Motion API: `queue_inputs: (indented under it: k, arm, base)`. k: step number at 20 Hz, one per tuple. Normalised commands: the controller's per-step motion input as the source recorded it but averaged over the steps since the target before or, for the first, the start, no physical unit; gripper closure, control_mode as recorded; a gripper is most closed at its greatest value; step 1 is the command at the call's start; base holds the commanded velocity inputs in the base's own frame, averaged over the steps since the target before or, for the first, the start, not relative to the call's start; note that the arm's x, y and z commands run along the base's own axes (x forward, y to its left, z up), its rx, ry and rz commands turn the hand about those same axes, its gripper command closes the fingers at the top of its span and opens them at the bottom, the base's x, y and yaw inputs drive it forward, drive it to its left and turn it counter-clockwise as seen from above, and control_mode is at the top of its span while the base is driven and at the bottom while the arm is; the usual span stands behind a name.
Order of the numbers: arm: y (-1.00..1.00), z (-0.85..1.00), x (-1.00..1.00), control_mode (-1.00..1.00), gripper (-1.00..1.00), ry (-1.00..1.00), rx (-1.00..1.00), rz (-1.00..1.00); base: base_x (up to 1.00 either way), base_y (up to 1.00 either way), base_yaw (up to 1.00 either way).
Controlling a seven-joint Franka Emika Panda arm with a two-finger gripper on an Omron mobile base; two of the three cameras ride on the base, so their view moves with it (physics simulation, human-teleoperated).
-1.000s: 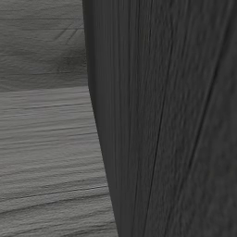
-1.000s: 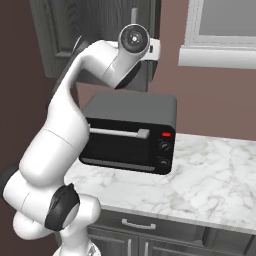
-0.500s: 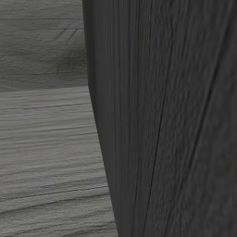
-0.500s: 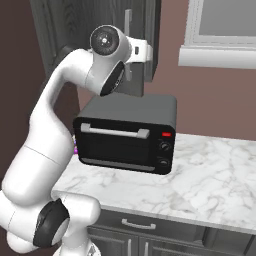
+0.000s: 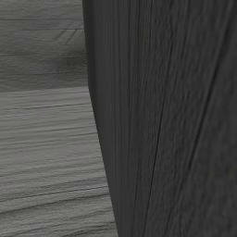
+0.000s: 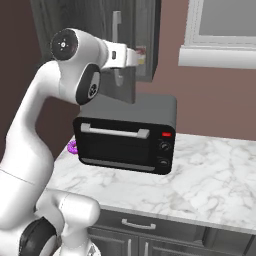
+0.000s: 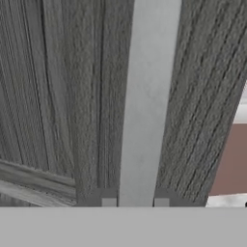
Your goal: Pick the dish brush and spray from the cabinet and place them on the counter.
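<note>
A simulated kitchen with a reddish-brown wall, a white-framed window (image 6: 220, 30) at upper right and a white marble counter (image 6: 200, 185) over dark drawer fronts. A black toaster oven (image 6: 127, 135) stands on the counter toward its back left, its silver bar handle across the front and a red light beside two knobs. Something small and purple (image 6: 72, 146) lies on the counter at the oven's left side, too hidden to identify.

Above the oven hangs a dark grey wood-grain cabinet (image 6: 100, 30) with a pale vertical door handle (image 6: 116, 35). In the left base view, a dark grained cabinet door (image 5: 171, 115) stands close up, with lighter grey grained boards to its left.

The white arm reaches up to the cabinet door. In the hand view the end effector (image 7: 135, 201) is closed on the door handle (image 7: 147, 101): the pale bar runs straight up between the two dark fingertips (image 7: 109, 200), which press it from both sides against the grained door.

A sliver of something pale with red marks (image 6: 142, 54) shows at the door's edge, unclear what.
</note>
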Motion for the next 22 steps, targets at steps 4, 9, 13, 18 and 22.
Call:
queue_inputs:
  k: [4, 9, 13, 18, 22]
  arm:
    - [0.36, -0.05, -0.46, -1.0, 1.0, 0.06, 0.0, -0.16]
    - [0.4, -0.06, -0.47, -1.0, 1.0, 0.04, 0.0, -0.15]
    - [0.38, -0.05, -0.44, -1.0, 1.0, 0.03, 0.0, -0.13]
    - [0.31, -0.01, -0.42, -1.0, 1.0, 0.0, 0.0, -0.1]
    - [0.27, 0.0, -0.36, -1.0, 1.0, 0.0, 0.0, -0.07]
  base:
    - [0.0, 0.0, 0.0]
    - [0.0, 0.0, 0.0]
    - [0.0, 0.0, 0.0]
    - [0.0, 0.0, 0.0]
    - [0.0, 0.0, 0.0]
